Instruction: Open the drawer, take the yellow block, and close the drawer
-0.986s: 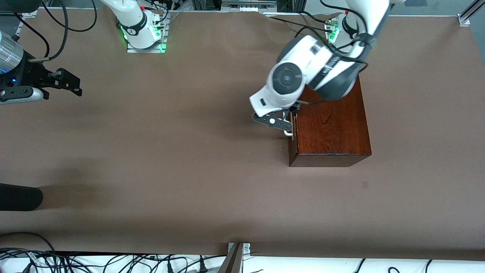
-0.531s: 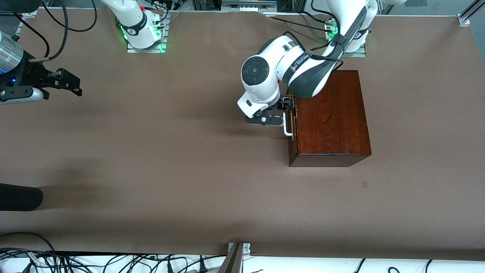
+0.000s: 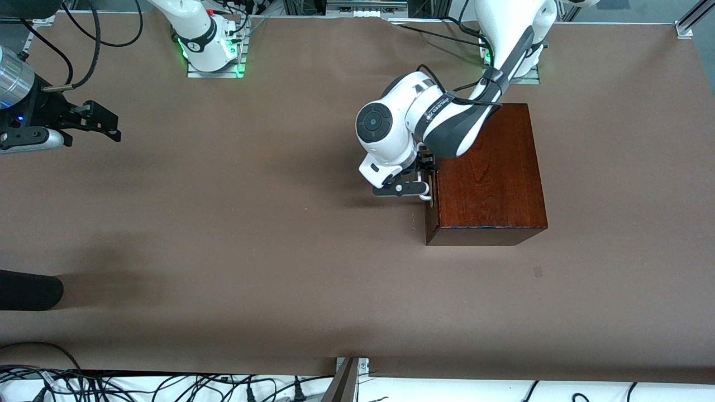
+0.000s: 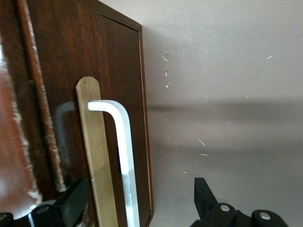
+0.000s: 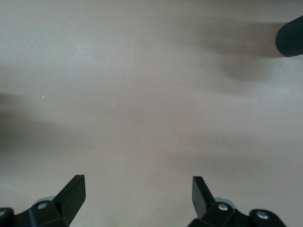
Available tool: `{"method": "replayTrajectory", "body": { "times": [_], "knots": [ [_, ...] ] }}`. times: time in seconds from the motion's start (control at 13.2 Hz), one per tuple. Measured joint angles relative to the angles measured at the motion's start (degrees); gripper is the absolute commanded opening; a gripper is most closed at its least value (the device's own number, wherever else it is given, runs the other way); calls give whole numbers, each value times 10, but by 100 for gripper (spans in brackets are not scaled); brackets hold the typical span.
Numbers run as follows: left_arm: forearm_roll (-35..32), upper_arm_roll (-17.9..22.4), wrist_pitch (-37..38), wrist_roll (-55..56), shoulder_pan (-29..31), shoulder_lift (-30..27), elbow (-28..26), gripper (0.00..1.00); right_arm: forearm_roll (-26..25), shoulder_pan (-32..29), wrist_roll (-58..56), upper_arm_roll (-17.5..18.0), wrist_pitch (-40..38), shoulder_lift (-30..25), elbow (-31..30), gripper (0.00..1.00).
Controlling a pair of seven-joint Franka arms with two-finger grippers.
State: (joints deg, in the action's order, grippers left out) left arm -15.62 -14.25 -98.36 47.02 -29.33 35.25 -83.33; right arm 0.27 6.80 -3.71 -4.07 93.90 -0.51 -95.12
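Note:
The mahogany box (image 3: 491, 178) stands toward the left arm's end of the table. Its drawer (image 4: 116, 80) is shut, with the dark front facing the right arm's end. The white bar handle (image 3: 426, 195) shows close up in the left wrist view (image 4: 124, 156). My left gripper (image 3: 427, 177) is open at the drawer front, and its fingers (image 4: 204, 193) straddle the handle without closing on it (image 4: 137, 198). My right gripper (image 3: 111, 127) waits open and empty over bare table at the right arm's end (image 5: 137, 189). The yellow block is hidden.
A black cylindrical object (image 3: 28, 290) lies at the table's edge at the right arm's end, nearer the front camera; it also shows in the right wrist view (image 5: 291, 35). Brown table cover (image 3: 251, 234) spreads between the box and the right gripper.
The left arm has swung its wrist round and lowered, then slid along the drawer front toward the front camera, bringing its open fingers around the handle. The right arm has not moved.

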Motion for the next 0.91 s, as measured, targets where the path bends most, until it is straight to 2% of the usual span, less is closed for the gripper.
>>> {"method": "replayTrajectory", "body": {
  "times": [0.3, 0.91],
  "knots": [
    [-16, 0, -37, 18, 0, 0, -28, 100, 0, 0, 0, 0, 0, 0, 0, 100],
    [-28, -1, -56, 49, -22, 8, -49, 100, 0, 0, 0, 0, 0, 0, 0, 100]
  ]
}}
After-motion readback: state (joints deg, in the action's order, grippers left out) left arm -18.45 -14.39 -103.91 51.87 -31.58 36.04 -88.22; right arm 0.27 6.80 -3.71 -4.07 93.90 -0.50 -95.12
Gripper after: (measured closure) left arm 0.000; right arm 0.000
